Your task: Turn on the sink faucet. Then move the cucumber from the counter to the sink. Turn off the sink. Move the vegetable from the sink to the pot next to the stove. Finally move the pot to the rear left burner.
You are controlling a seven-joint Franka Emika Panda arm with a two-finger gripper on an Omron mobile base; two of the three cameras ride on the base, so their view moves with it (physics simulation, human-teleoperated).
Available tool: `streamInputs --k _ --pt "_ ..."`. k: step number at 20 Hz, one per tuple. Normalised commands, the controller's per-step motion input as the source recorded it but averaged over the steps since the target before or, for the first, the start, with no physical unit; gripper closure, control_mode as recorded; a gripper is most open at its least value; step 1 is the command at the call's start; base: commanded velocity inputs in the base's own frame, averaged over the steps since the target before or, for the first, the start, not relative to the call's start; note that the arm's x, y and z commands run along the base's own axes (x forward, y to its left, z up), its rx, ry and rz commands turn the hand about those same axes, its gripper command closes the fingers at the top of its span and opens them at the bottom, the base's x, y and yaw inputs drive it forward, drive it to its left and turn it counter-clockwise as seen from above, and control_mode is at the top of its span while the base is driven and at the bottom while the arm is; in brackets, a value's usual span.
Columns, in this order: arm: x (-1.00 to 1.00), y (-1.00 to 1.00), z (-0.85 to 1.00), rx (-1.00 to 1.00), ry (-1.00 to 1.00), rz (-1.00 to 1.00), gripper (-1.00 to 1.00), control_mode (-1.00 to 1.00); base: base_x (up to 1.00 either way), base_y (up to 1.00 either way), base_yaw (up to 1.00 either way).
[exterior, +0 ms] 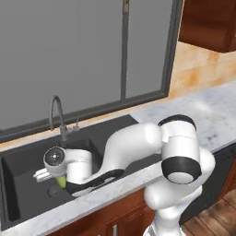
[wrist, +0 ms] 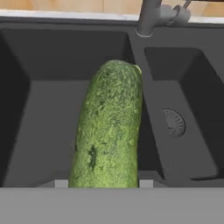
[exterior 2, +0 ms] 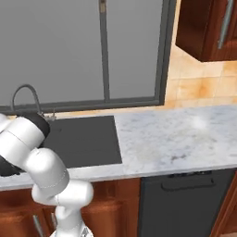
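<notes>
Over the sink I have the cucumber clamped between the fingers, its far end pointing toward the faucet; from the left base camera the gripper hangs above the sink bowls. I see no water running, so I cannot say whether this is the drop-off or the pick-up for the pot. Either way, by my judgement the transfer to the pot and its move to the burner remain.
</notes>
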Motion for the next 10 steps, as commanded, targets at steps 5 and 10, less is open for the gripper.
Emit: streamInputs --k 5,10 --pt "0.00 0.00 0.00 0.00 0.00 0.00 1.00 1.00 -0.06 0.00 -0.59" --pt "0.00 0.00 0.00 0.00 0.00 0.00 1.00 1.00 0.00 -0.14 -0.49"
